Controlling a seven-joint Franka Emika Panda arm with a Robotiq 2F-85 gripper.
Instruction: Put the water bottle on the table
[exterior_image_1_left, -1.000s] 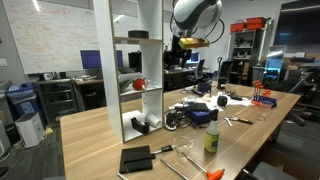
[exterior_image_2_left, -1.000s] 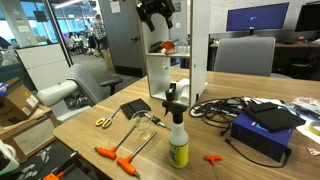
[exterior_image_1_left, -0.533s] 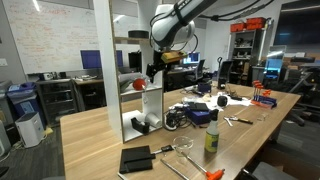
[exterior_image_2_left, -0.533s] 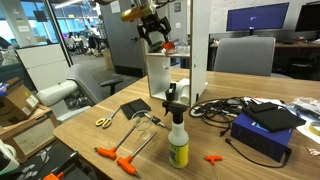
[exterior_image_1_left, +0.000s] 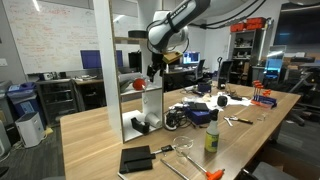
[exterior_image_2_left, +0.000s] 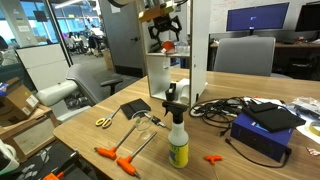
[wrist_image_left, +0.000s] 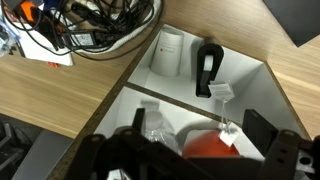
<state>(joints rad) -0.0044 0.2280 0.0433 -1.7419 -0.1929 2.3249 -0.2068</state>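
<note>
A clear water bottle (wrist_image_left: 157, 126) lies on the middle shelf of a white shelf unit (exterior_image_1_left: 150, 105), next to a red round object (wrist_image_left: 210, 150) with a white tag. The unit stands on the long light-wood table (exterior_image_1_left: 95, 140), which also shows in an exterior view (exterior_image_2_left: 235, 165). My gripper (wrist_image_left: 196, 125) is open, just above the bottle and the red object, with one finger on each side. In both exterior views the gripper (exterior_image_1_left: 153, 70) (exterior_image_2_left: 166, 32) hangs at the shelf's open front, above the red object (exterior_image_2_left: 170, 47). The bottle is hard to make out there.
The lower shelf holds a black object (wrist_image_left: 207, 68) and a white cup (wrist_image_left: 171, 50). On the table are a spray bottle (exterior_image_2_left: 178, 140), tangled cables (exterior_image_2_left: 225, 105), a blue box (exterior_image_2_left: 262, 128), a black notebook (exterior_image_2_left: 135, 108), scissors (exterior_image_2_left: 104, 122) and orange-handled tools (exterior_image_2_left: 115, 155).
The arm has come closer to the shelf unit's middle shelf. The gripper now sits close over the bottle and the red object.
</note>
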